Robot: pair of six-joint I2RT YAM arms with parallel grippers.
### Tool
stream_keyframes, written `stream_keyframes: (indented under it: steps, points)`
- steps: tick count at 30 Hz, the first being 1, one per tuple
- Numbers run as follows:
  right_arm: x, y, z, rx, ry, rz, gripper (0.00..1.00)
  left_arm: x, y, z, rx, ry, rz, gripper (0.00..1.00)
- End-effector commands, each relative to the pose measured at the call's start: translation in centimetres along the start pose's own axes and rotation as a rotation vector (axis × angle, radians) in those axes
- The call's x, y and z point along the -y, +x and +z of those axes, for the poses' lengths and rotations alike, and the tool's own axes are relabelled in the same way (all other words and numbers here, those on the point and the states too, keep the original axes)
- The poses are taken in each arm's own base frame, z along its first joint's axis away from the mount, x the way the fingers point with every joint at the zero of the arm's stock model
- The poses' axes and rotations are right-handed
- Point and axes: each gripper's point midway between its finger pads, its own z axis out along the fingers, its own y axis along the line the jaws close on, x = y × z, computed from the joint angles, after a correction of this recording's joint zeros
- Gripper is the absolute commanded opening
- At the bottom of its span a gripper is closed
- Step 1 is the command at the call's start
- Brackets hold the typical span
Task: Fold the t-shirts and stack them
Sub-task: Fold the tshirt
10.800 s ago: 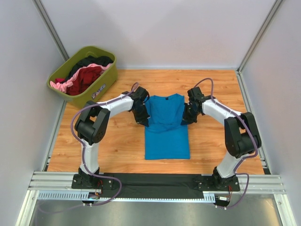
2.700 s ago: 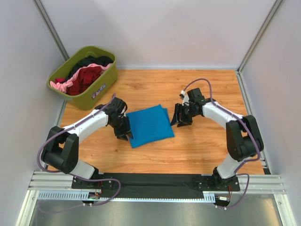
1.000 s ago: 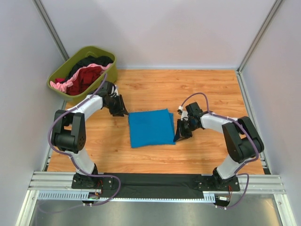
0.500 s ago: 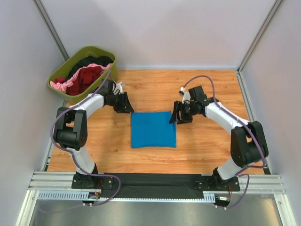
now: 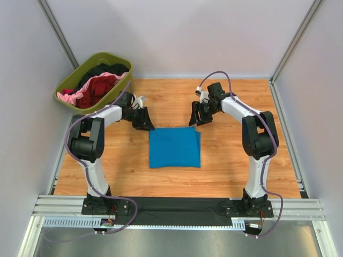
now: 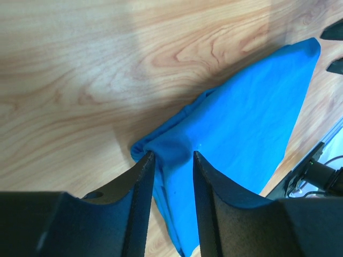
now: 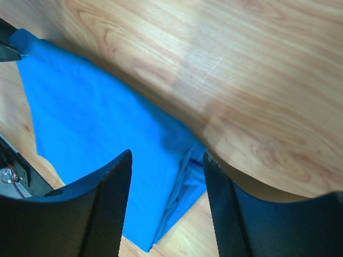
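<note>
A bright blue t-shirt (image 5: 174,148) lies folded into a flat rectangle on the wooden table. My left gripper (image 5: 146,124) is at its far left corner. In the left wrist view the left gripper (image 6: 170,155) is open, its tips straddling a small raised bunch at the corner of the blue t-shirt (image 6: 252,123). My right gripper (image 5: 197,118) hovers just beyond the far right corner. In the right wrist view the right gripper (image 7: 167,155) stands open and holds nothing, with the blue t-shirt (image 7: 96,128) and its layered edge below.
An olive-green tub (image 5: 117,99) stands at the far left corner. It holds a dark red t-shirt (image 5: 99,88), a pink one (image 5: 80,97) and a black one (image 5: 107,69). Grey walls close in the table on three sides.
My right gripper opened, let go of the blue t-shirt's right edge and drew back toward the far side. The left gripper moved right to the shirt's far left corner.
</note>
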Motion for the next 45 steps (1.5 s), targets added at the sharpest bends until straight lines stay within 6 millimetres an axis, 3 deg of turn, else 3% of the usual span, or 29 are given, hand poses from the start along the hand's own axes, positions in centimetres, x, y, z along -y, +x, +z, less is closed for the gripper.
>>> stream_keyframes:
  steps: [1, 11, 24, 26, 27, 28, 29, 31, 32, 39, 42, 45]
  points:
    - [0.4, -1.3, 0.3, 0.004, -0.028, -0.053, 0.56, 0.8, -2.5, 0.0, 0.047, 0.039, 0.090, 0.41]
    - [0.4, -1.5, 1.8, -0.006, -0.092, -0.076, 0.43, 1.6, -3.6, 0.2, 0.056, 0.082, 0.118, 0.30]
    - [0.4, -0.2, 0.8, -0.005, -0.080, -0.081, 0.47, 1.9, -2.4, 1.4, 0.010, 0.109, 0.129, 0.36]
    - [0.4, -0.3, 0.7, -0.001, -0.075, -0.080, 0.42, 1.8, -2.4, 1.5, 0.009, 0.107, 0.129, 0.34]
    - [0.4, -0.4, 0.6, 0.006, -0.070, -0.086, 0.31, 1.9, -2.5, 1.4, 0.009, 0.111, 0.133, 0.30]
    - [0.5, -0.6, 0.5, 0.013, -0.063, -0.086, 0.23, 2.0, -2.5, 1.4, 0.010, 0.111, 0.136, 0.17]
    - [0.4, -0.8, 0.3, 0.019, -0.058, -0.090, 0.18, 2.4, -2.7, 1.0, 0.020, 0.109, 0.144, 0.11]
    - [-0.1, -1.1, -0.5, 0.040, -0.049, -0.094, 0.03, 2.7, -3.1, 0.5, 0.041, 0.089, 0.152, 0.00]
    - [-0.3, -1.3, -1.0, 0.052, -0.042, -0.100, 0.00, 3.2, -3.6, -0.3, 0.068, 0.071, 0.163, 0.00]
    - [-3.4, -1.3, -4.8, 0.156, -0.029, -0.096, 0.00, 7.8, -4.5, -2.9, 0.169, 0.045, 0.209, 0.00]
    - [-4.1, -1.1, -5.6, 0.192, -0.030, -0.090, 0.12, 8.5, -4.3, -2.9, 0.162, 0.024, 0.212, 0.00]
    - [-3.5, -0.7, -5.1, 0.171, -0.006, -0.086, 0.21, 8.2, -4.1, -2.7, 0.147, 0.010, 0.199, 0.00]
